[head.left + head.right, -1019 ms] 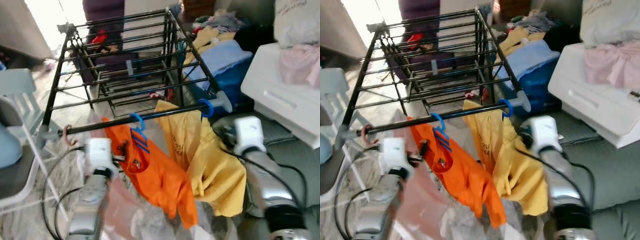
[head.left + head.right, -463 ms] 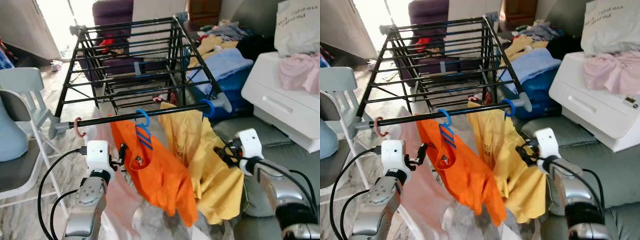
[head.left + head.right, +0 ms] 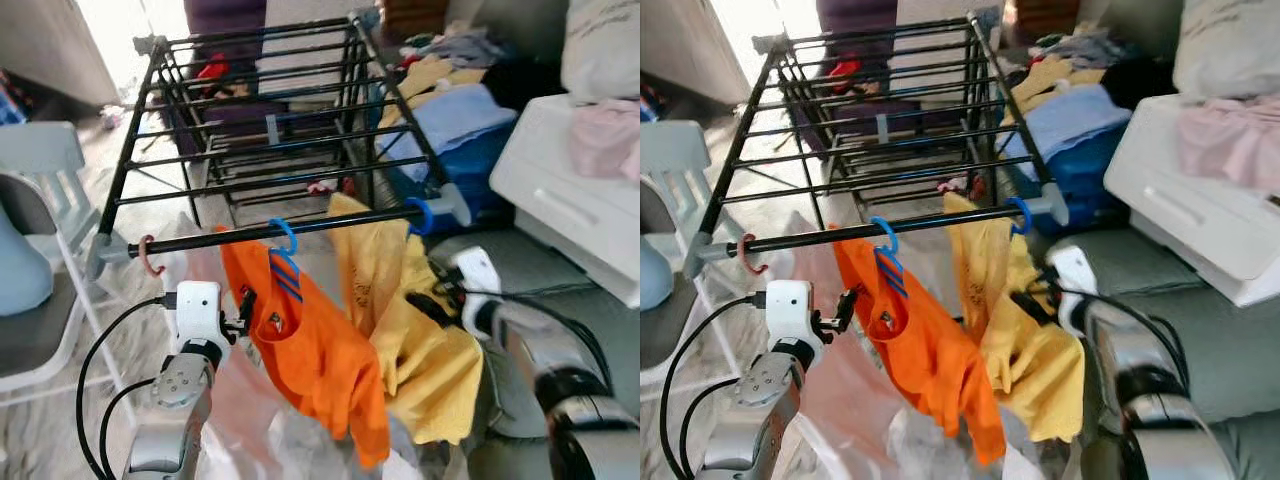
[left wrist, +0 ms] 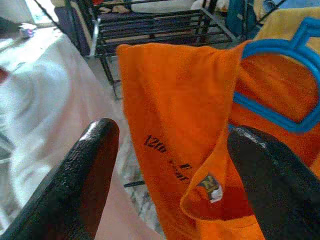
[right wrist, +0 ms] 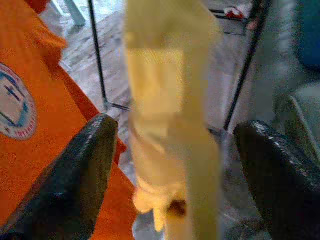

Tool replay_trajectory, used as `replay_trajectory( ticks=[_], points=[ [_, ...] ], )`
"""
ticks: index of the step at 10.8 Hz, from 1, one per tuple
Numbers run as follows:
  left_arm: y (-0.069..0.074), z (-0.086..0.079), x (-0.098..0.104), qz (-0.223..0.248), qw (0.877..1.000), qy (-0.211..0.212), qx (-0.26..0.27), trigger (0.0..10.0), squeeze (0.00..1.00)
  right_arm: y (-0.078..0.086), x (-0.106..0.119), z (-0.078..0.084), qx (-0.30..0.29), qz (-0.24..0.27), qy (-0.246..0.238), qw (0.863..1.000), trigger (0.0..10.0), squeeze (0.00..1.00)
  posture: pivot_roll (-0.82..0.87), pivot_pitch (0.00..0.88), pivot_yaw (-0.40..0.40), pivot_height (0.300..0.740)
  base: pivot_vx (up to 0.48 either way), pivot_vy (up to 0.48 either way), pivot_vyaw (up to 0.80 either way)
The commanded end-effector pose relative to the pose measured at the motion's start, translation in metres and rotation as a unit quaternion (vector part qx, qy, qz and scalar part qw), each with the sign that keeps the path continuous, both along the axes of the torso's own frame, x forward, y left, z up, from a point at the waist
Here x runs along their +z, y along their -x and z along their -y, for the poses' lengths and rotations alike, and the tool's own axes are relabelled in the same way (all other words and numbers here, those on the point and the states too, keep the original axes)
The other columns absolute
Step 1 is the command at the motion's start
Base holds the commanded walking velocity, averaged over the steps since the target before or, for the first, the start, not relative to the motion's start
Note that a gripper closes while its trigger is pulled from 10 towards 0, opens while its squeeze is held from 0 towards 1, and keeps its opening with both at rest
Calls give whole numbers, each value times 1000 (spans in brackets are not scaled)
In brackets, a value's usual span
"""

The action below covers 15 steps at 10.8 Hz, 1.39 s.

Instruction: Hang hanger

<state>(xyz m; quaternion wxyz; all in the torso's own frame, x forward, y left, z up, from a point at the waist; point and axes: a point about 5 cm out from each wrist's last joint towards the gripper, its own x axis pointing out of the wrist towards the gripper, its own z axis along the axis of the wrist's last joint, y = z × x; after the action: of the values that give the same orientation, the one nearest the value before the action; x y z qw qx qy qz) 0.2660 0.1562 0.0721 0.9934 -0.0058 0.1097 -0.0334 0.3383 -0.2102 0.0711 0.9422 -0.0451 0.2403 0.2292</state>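
A: Right, where's the blue hanger (image 3: 284, 250) sitting?
B: We see it hooked on the drying rack (image 3: 280, 150) front bar, orange shirt (image 3: 320, 350) on it, yellow shirt (image 3: 420, 330) just beside.
A: Grippers?
B: left gripper (image 4: 170, 175) spread wide at the orange collar, holding nothing. right gripper (image 5: 170, 185) also released, fingers either side of the yellow fabric

The yellow shirt (image 3: 420, 330) covers its own hanger; just the blue hook (image 3: 417, 214) shows on the rack's front bar (image 3: 290, 229). The orange shirt (image 3: 310, 350) hides most of its blue hanger (image 3: 283, 262). Printed lettering on the orange fabric (image 4: 165, 150) is cut short by a fold. The right wrist view is motion-blurred. The white chair (image 3: 40, 230) is cropped by the frame edge.
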Motion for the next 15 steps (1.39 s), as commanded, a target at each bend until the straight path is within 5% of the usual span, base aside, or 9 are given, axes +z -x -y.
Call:
replay_trajectory(
  ticks=[1,9,15],
  points=[
    [0,-3,4,4,1000,-9,-3,10000,0,-4,2,-4,12,4,7,1000,0,0,-129,0,96,740,0,0,0],
    [0,2,1,-11,1000,-7,-16,10000,0,6,-12,10,-13,-12,19,1000,0,0,-141,0,98,740,0,0,0],
    [-1,2,0,-15,1000,-8,-19,10000,0,4,-11,5,-17,-6,16,1000,0,0,-143,0,98,740,0,0,0]
  ],
)
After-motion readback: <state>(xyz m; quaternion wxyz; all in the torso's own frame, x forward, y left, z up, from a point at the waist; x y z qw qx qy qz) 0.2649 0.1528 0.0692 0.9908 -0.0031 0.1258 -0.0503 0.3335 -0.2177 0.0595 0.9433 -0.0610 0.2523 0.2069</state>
